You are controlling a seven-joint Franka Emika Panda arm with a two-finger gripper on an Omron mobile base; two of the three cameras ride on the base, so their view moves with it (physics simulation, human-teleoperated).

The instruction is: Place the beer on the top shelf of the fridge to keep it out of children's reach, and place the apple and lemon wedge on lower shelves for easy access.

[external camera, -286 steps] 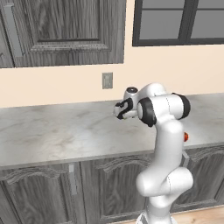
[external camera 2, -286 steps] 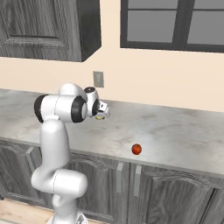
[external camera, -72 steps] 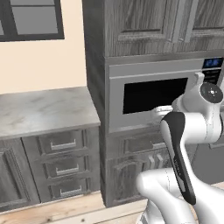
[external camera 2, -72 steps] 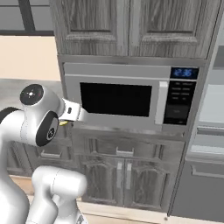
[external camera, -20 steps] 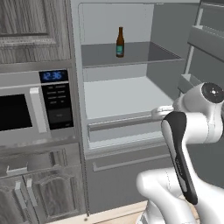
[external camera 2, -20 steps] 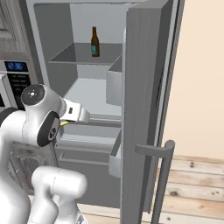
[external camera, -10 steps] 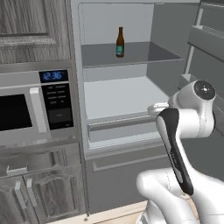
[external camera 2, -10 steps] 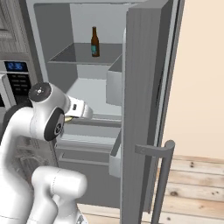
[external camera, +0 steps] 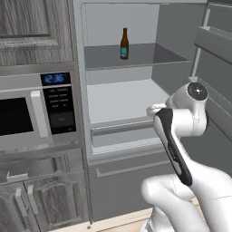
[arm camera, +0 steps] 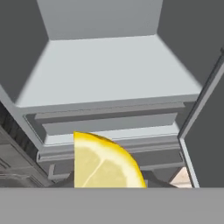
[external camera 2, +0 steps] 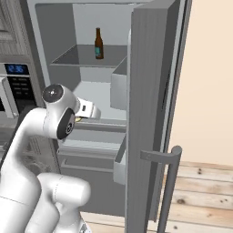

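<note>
The fridge [external camera: 181, 36] stands open. The beer [external camera: 124, 43] [external camera 2: 98, 43], a brown bottle with a teal label, stands upright on the top shelf [external camera: 149, 56]. My gripper [arm camera: 107, 181] is shut on the lemon wedge [arm camera: 105, 164], whose yellow cut face hides the fingertips in the hand view. The hand hovers in front of the pale lower shelf [arm camera: 109, 65] [external camera: 122, 97], just outside its front edge and above the drawer fronts [arm camera: 109, 124]. In the right base view a sliver of the lemon wedge [external camera 2: 79, 119] peeks from under the hand. The apple is out of view.
The fridge door [external camera 2: 150, 113] hangs open on the right, with door bins and a long handle [external camera 2: 168, 191]. A microwave [external camera: 27, 113] with a blue clock sits left of the fridge, over dark wood cabinets [external camera: 41, 199].
The arm has reached a little forward and up toward the fridge's lower shelf, still holding the lemon wedge. The base and the beer have stayed put.
</note>
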